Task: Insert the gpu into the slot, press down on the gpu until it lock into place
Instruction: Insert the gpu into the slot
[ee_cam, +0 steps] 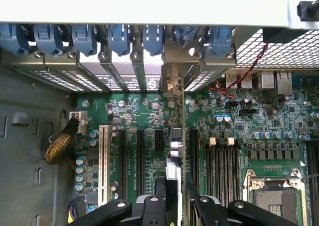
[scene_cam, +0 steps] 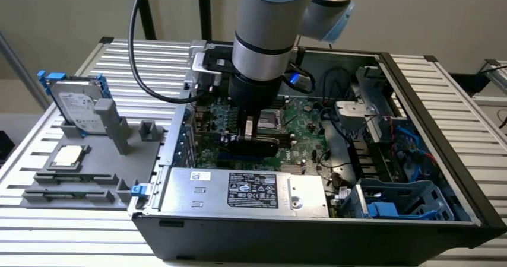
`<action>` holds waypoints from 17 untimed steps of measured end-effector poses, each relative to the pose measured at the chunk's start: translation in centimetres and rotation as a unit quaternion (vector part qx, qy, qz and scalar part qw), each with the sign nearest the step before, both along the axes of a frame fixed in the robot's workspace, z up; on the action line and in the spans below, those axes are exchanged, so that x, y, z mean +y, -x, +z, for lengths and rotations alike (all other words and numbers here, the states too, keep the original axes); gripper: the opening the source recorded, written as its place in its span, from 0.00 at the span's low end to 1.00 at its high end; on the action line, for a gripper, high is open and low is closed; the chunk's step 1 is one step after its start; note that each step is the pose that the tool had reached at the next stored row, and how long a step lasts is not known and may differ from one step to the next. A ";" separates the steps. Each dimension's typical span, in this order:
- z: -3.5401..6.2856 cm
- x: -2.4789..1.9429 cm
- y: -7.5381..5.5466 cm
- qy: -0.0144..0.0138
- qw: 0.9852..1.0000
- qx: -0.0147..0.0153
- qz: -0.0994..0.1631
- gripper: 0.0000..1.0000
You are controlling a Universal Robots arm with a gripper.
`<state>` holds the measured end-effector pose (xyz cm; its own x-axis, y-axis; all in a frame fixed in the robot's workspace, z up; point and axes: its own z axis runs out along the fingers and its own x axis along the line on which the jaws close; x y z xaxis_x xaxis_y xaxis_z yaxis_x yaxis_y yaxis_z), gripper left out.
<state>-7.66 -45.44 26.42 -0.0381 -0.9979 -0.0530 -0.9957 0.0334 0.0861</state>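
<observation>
Ten entries, from the exterior view's left to its right.

1. Slatted metal tabletop (scene_cam: pixel 56 240), bearing everything listed.
2. Grey fixture tray (scene_cam: pixel 95 154), just beside the case. It holds a hard drive (scene_cam: pixel 78 104) upright in a blue carrier, a processor chip (scene_cam: pixel 67 155) lying flat, and two memory sticks (scene_cam: pixel 67 177) lying flat nearest the camera.
3. Black cable (scene_cam: pixel 141 65), looping down from above toward the arm's wrist and crossing the case's far corner.
4. Computer case (scene_cam: pixel 317 243), on its side and open upward, with the motherboard (scene_cam: pixel 305 130) exposed.
5. Silver labelled power supply (scene_cam: pixel 246 191) along the near wall, masking the board's near edge.
6. Robot arm (scene_cam: pixel 265 35), reaching straight down into the case and covering the board's middle.
7. The gripper (scene_cam: pixel 255 137), fingers spread, one on each side of the gpu (ee_cam: pixel 175 146). Whether they touch it cannot be told.
8. The gpu itself, upright on edge, its metal bracket (ee_cam: pixel 174 61) at the rear wall among blue retainer clips (ee_cam: pixel 119 39). A white connector (ee_cam: pixel 103 161) and black connectors lie on one side. Memory sockets (ee_cam: pixel 219 166) and the processor socket (ee_cam: pixel 276 196) lie on the other.
9. The slot (scene_cam: pixel 241 157), a blue strip showing just beneath the gripper with the card over it. How deep the card sits cannot be told.
10. Blue drive cage (scene_cam: pixel 396 199) in the near right corner, with loose cables (scene_cam: pixel 341 142) between it and the board.
</observation>
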 end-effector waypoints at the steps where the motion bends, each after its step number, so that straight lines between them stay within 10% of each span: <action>1: 0.00 0.00 0.0 0.000 1.000 0.000 0.000 0.26; 17: 0.00 0.16 0.0 0.000 1.000 0.000 0.000 0.26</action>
